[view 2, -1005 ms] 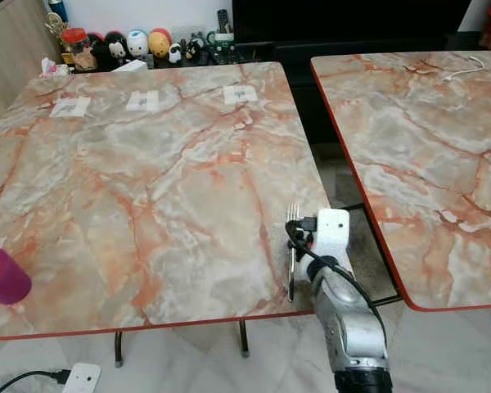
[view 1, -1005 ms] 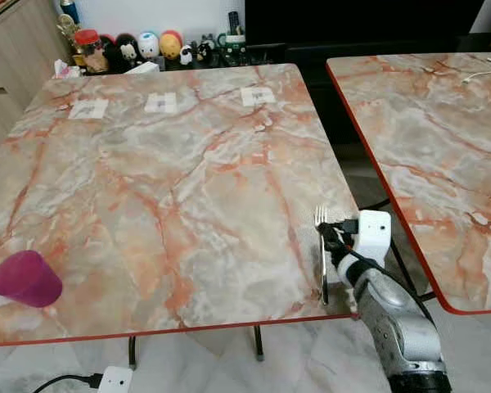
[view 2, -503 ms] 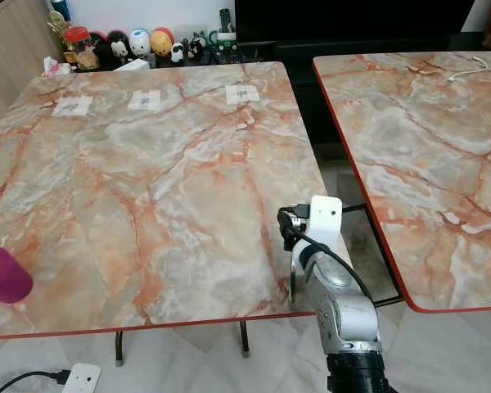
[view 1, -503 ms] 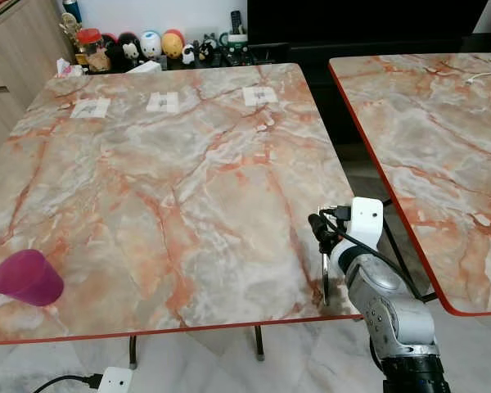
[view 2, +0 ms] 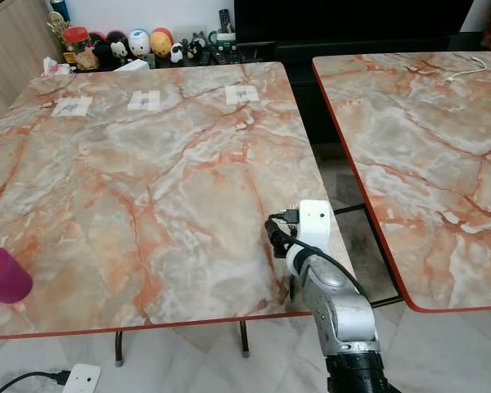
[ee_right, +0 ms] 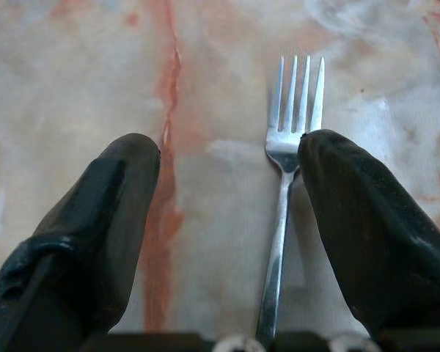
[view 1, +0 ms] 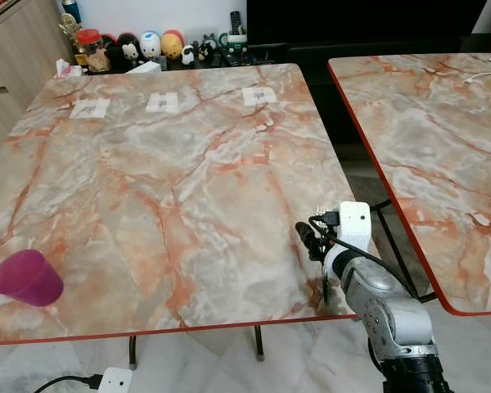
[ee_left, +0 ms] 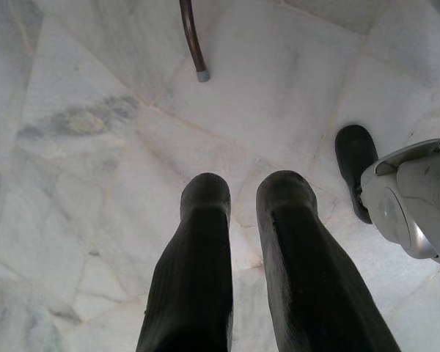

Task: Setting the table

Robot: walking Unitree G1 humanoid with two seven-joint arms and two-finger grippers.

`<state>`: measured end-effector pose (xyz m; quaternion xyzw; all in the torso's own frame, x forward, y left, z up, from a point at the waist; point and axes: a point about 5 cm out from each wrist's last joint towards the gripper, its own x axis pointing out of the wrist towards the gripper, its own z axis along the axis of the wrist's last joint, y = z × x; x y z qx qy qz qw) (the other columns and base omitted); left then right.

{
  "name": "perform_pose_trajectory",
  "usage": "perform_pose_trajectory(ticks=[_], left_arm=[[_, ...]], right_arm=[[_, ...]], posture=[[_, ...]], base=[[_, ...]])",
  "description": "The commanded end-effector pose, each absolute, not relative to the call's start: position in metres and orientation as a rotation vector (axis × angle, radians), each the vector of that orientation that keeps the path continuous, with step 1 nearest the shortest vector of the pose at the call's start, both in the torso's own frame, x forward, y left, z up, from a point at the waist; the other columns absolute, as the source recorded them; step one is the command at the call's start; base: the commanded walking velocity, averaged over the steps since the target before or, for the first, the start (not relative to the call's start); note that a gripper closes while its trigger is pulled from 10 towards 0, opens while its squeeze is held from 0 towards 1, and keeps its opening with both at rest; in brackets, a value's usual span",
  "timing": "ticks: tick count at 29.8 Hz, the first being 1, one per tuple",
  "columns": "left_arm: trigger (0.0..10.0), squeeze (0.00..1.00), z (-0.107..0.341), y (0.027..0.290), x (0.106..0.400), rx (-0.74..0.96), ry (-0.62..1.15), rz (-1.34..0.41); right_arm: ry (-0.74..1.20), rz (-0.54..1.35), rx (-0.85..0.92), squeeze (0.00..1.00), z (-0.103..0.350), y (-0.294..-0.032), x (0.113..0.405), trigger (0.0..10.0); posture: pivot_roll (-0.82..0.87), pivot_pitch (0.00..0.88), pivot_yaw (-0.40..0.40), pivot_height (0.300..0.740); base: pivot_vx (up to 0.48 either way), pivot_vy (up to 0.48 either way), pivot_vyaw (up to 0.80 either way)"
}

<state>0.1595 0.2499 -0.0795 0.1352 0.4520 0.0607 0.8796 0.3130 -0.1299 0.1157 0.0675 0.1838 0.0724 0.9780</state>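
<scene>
A silver fork (ee_right: 282, 220) lies flat on the orange-veined marble table (view 1: 188, 164), near its front right corner, tines pointing toward the far side. My right gripper (ee_right: 231, 147) hovers low over it and is open. One finger (ee_right: 352, 213) is right beside the fork's neck, the other (ee_right: 110, 213) well off to its side. From the head, the right wrist (view 1: 348, 246) covers most of the fork, leaving the tine tips and a bit of handle (view 1: 325, 288). A purple cup (view 1: 27, 278) sits at the front left. My left gripper (ee_left: 242, 191) hangs idle over the floor, shut.
A second marble table (view 1: 442, 123) stands to the right across a narrow gap. Three paper tags (view 1: 162, 101) lie near the far edge, with toy figures (view 1: 147, 45) on a shelf behind. My left wrist camera shows over the floor below.
My right gripper has shifted left, so the wrist now covers the fork's neck. The fork and cup have not moved.
</scene>
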Motion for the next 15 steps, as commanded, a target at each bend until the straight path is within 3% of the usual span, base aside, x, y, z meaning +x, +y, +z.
perform_pose_trajectory(ticks=[1, 15], left_arm=[[10.0, 0.00, -0.0838, 0.2490, 0.1509, 0.275, 0.977, 0.131], [10.0, 0.00, -0.0845, 0.2489, 0.1491, 0.279, 0.982, 0.127]], right_arm=[[0.377, 0.124, 0.135, 0.00, 0.1173, -0.1309, 0.3150, 10.0], [0.410, 0.106, 0.162, 0.00, 0.1101, -0.1327, 0.3127, 10.0]], posture=[[-0.06, 0.112, 0.014, 0.740], [-0.07, 0.114, 0.014, 0.740]], base=[[0.000, 0.000, 0.00], [0.000, 0.000, 0.00]])
